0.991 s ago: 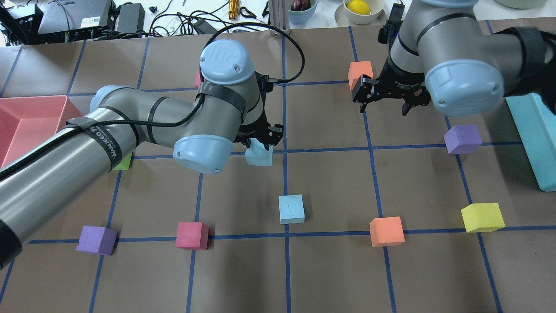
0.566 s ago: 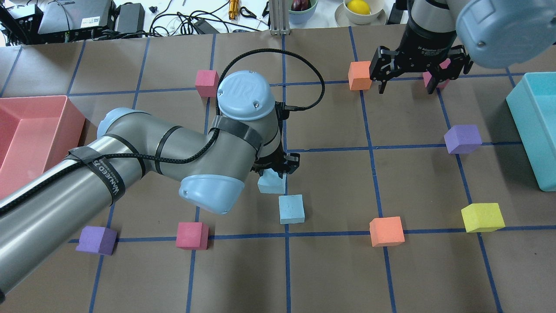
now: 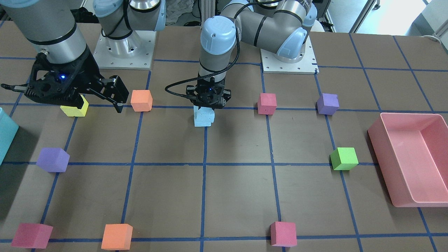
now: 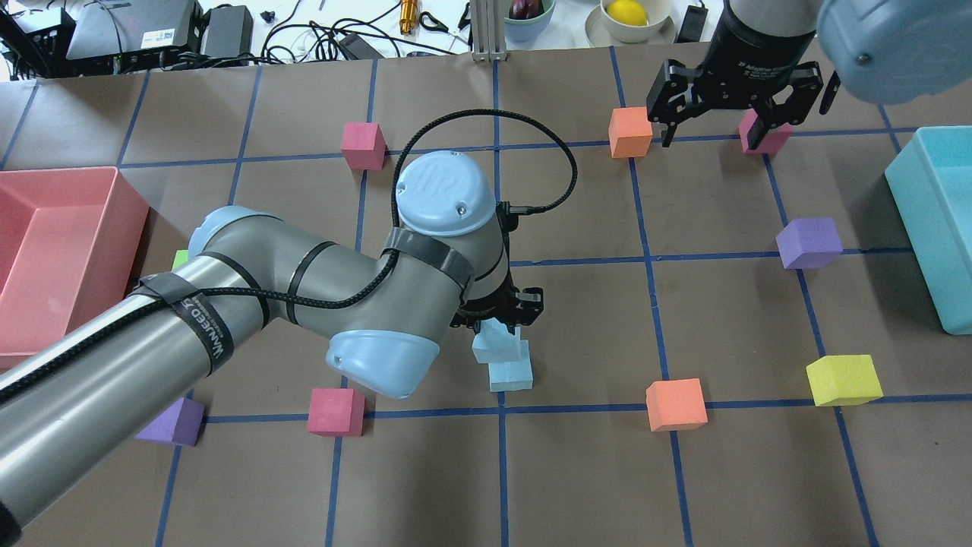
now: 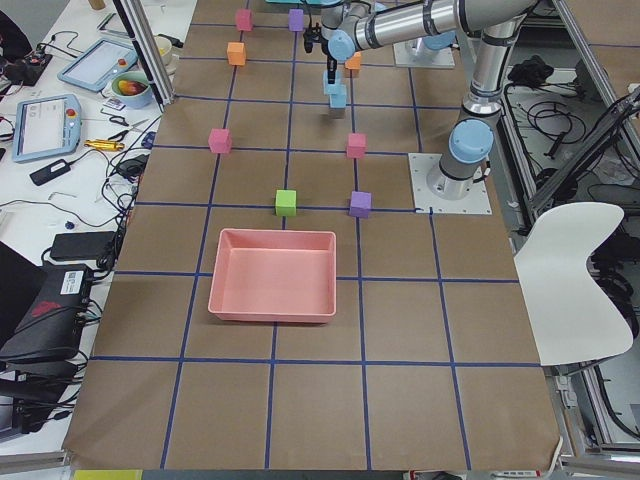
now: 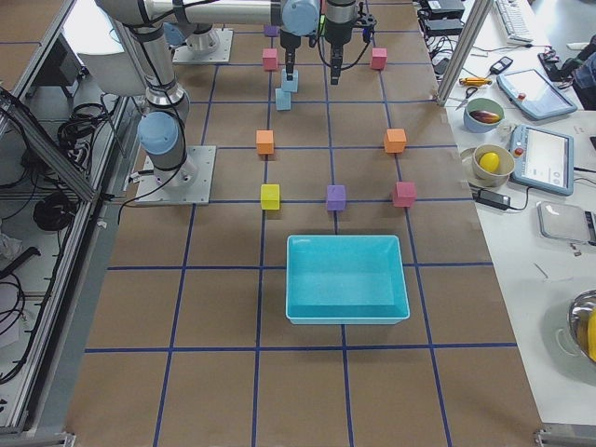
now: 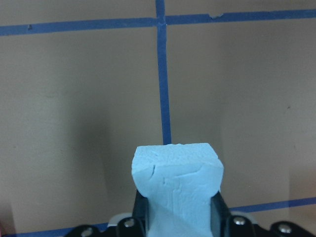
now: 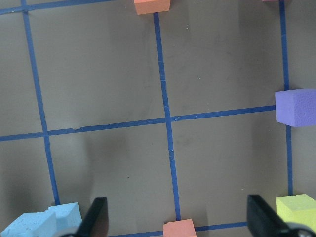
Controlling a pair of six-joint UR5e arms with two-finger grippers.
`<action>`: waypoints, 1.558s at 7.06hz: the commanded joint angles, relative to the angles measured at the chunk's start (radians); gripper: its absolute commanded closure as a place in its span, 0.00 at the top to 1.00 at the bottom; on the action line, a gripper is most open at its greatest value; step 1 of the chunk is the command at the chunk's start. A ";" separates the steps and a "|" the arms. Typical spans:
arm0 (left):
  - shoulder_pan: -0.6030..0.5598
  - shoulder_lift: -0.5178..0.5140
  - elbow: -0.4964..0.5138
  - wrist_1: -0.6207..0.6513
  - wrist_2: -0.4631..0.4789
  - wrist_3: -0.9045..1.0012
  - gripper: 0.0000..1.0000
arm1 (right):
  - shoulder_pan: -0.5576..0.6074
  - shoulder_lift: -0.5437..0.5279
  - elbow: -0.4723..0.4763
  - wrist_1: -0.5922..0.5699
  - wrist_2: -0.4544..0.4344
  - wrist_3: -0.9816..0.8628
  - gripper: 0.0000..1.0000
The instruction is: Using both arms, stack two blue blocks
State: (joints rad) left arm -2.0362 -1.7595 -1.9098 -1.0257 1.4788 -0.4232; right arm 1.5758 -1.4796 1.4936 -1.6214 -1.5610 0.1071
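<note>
Left gripper (image 4: 497,317) has swung its blue block (image 4: 490,346) across. Clamped tight, it now hangs over the second blue block (image 4: 512,376), slightly offset. Right gripper (image 4: 714,135) has backed away, wide open and empty. Placement looks close.

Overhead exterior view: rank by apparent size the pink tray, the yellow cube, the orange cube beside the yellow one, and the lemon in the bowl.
1. pink tray, largest by far, even cut off by the frame edge.
2. yellow cube and orange cube: nearly alike, not ranked.
3. lemon, smallest, though it sits farther from the camera.
</note>
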 commanded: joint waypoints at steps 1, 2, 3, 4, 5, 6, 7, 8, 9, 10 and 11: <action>-0.016 0.009 -0.001 -0.001 0.006 -0.009 0.00 | 0.000 -0.005 -0.013 0.014 0.013 -0.001 1.00; -0.019 0.005 -0.002 -0.002 0.000 -0.031 0.00 | 0.000 -0.014 -0.012 0.031 0.012 0.000 1.00; -0.019 -0.001 -0.003 -0.011 -0.002 -0.079 0.00 | 0.000 -0.022 -0.012 0.050 -0.003 0.000 1.00; -0.032 0.005 -0.002 -0.013 0.004 -0.086 0.00 | 0.000 -0.025 -0.007 0.055 -0.011 0.000 1.00; -0.045 0.009 -0.002 -0.020 0.008 -0.088 0.00 | 0.000 -0.027 -0.007 0.076 -0.011 0.000 1.00; -0.050 0.005 -0.002 -0.019 0.008 -0.088 0.00 | 0.000 -0.027 -0.010 0.078 -0.008 0.000 1.00; -0.050 0.002 -0.005 -0.020 0.009 -0.083 0.00 | 0.000 -0.027 -0.009 0.078 -0.011 0.000 1.00; -0.052 -0.001 -0.003 -0.020 0.008 -0.085 0.00 | 0.000 -0.027 -0.007 0.078 -0.011 0.002 1.00; -0.052 0.000 -0.006 -0.027 0.008 -0.080 0.00 | 0.000 -0.027 -0.006 0.086 -0.011 0.000 1.00; -0.052 0.000 -0.012 -0.028 0.009 -0.081 0.03 | 0.000 -0.027 -0.007 0.115 -0.013 0.002 1.00; -0.052 -0.003 -0.012 -0.027 0.009 -0.078 0.03 | 0.000 -0.027 -0.010 0.115 -0.011 0.000 1.00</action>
State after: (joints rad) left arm -2.0877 -1.7606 -1.9200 -1.0523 1.4875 -0.5039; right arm 1.5754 -1.5064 1.4859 -1.5160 -1.5730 0.1082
